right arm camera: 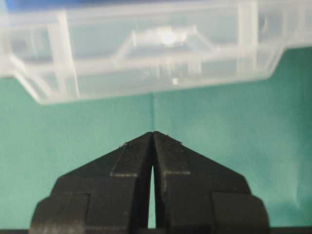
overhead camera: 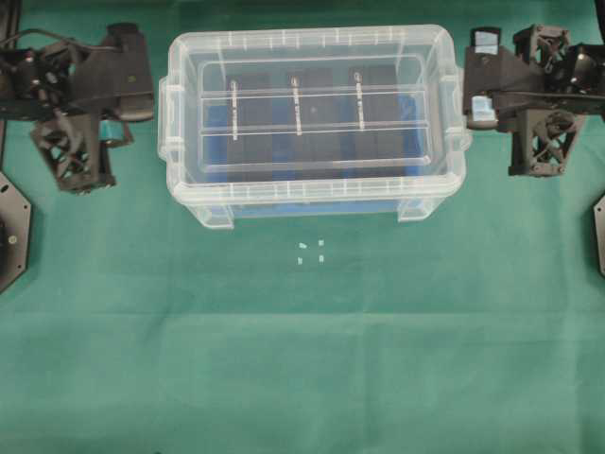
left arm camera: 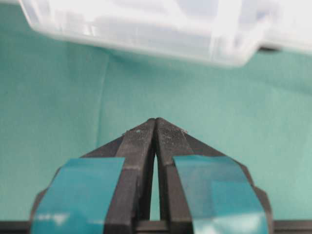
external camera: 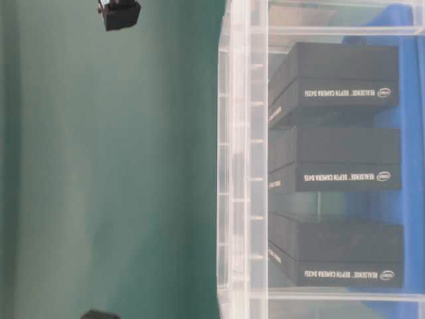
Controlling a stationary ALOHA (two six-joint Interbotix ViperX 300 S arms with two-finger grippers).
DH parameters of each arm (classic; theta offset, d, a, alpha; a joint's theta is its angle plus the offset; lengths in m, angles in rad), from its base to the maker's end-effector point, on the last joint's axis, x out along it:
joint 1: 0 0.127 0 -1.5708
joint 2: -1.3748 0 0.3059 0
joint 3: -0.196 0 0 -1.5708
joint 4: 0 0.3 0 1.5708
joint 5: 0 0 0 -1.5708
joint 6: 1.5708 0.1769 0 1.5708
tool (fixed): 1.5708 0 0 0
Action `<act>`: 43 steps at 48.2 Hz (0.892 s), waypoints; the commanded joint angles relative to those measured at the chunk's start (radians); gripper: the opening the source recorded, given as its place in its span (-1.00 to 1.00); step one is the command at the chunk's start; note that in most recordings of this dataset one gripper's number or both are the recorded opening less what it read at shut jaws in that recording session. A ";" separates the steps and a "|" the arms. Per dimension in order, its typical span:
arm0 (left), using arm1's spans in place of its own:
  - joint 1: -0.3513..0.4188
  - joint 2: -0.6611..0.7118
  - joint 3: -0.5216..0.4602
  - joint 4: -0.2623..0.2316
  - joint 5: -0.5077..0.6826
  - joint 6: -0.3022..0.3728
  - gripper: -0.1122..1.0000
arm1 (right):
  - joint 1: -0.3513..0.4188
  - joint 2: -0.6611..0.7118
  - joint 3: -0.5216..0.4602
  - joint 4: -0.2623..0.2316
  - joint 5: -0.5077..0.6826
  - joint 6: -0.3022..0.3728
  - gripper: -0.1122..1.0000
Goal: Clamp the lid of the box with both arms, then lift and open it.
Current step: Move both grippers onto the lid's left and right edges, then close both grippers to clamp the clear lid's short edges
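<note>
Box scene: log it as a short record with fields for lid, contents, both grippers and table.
lid: on the box, not clamped
contents: three black packs on a blue liner
left gripper: shut, empty, apart from the box
right gripper: shut, empty, apart from the box
table: green cloth, small white bits in front of the box

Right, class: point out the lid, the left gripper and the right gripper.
lid point(overhead camera: 312, 95): overhead view, on a long rib.
left gripper point(left arm camera: 155, 120): left wrist view, at the touching fingertips.
right gripper point(right arm camera: 153, 133): right wrist view, at the touching fingertips.
</note>
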 commanded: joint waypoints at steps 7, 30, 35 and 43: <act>-0.005 0.086 -0.075 0.002 -0.005 0.020 -0.77 | 0.012 0.023 -0.049 0.002 -0.020 -0.003 -0.79; -0.008 0.155 -0.112 0.000 -0.044 0.064 -0.77 | 0.034 0.081 -0.097 0.000 -0.043 -0.049 -0.79; -0.011 0.155 -0.110 0.000 -0.046 0.066 -0.77 | 0.034 0.089 -0.104 0.002 -0.044 -0.051 -0.79; -0.011 0.153 -0.110 0.000 -0.048 0.066 -0.77 | 0.035 0.092 -0.109 0.002 -0.046 -0.051 -0.79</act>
